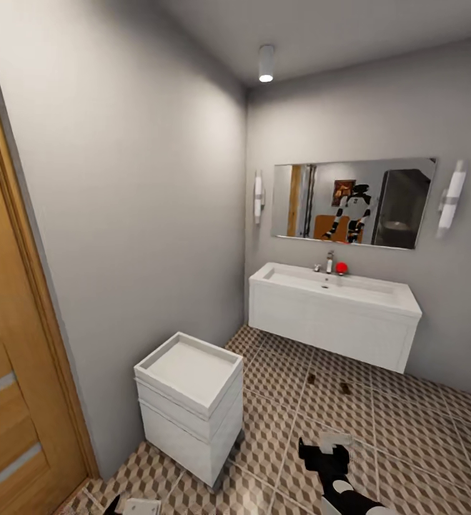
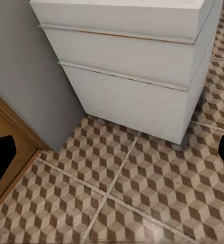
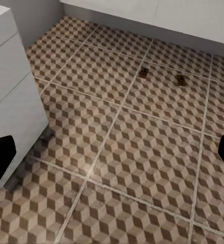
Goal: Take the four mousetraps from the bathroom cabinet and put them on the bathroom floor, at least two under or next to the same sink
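Spotting two mousetraps (image 1: 311, 378) on bathroom floor (image 1: 407, 429) just before sink (image 1: 335, 307); both hands (image 3: 112, 152) gaping, empty. Likely light, stiff, snappy: pinch wooden board edges, avoiding metal.

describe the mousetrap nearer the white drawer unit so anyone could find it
Start at the wall-hung white sink under the mirror. On the cube-patterned floor just before it lie two small brown mousetraps. Yours is the left mousetrap, nearer the drawer unit; the right mousetrap lies toward the tub.
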`<state>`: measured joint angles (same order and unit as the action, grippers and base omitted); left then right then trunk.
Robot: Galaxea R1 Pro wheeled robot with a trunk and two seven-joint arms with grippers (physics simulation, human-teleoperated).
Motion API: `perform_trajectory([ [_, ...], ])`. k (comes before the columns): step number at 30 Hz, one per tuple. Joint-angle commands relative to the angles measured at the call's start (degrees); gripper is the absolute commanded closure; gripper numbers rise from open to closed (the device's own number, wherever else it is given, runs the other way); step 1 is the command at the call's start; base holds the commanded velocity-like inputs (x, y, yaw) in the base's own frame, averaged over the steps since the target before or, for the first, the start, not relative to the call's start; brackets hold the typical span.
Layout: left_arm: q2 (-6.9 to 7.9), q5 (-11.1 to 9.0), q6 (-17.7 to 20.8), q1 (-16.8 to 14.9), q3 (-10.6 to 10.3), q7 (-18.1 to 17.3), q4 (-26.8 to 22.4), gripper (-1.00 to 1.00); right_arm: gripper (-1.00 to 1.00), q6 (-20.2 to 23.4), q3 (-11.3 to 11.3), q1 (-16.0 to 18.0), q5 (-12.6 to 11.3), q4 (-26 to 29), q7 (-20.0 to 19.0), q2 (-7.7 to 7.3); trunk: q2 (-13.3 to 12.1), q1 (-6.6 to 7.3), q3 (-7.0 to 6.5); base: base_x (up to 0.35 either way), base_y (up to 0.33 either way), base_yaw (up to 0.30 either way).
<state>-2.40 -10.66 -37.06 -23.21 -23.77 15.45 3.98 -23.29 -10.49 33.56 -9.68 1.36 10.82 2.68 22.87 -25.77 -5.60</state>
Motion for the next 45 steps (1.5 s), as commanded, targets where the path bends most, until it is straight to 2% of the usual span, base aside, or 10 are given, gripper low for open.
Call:
perform_trajectory([
  [1, -0.06, -0.42, -0.29, -0.08, -0.49, 0.11, 0.24, -1.0, -1.0, -0.18, -0.52, 0.01, -0.52, -0.06, 0.16, 0.01, 0.04, -0.02, 0.03, -0.059, 0.0, 0.254],
  [29, -0.06, -0.42, -0.29, -0.05, -0.49, 0.11, 0.24, -1.0, -1.0, -0.18, -0.57, 0.01, -0.52, -0.04, 0.16, 0.13, 0.04, -0.02, 0.06, -0.021, 0.0, 0.252],
  [45, -0.06, -0.42, -0.29, -0.05, -0.49, 0.11, 0.24, -1.0, -1.0, -0.18, -0.59, 0.01, -0.52, -0.05, 0.16, 0.22, 0.04, -0.02, 1.1, 0.0, 0.0, 0.168],
])
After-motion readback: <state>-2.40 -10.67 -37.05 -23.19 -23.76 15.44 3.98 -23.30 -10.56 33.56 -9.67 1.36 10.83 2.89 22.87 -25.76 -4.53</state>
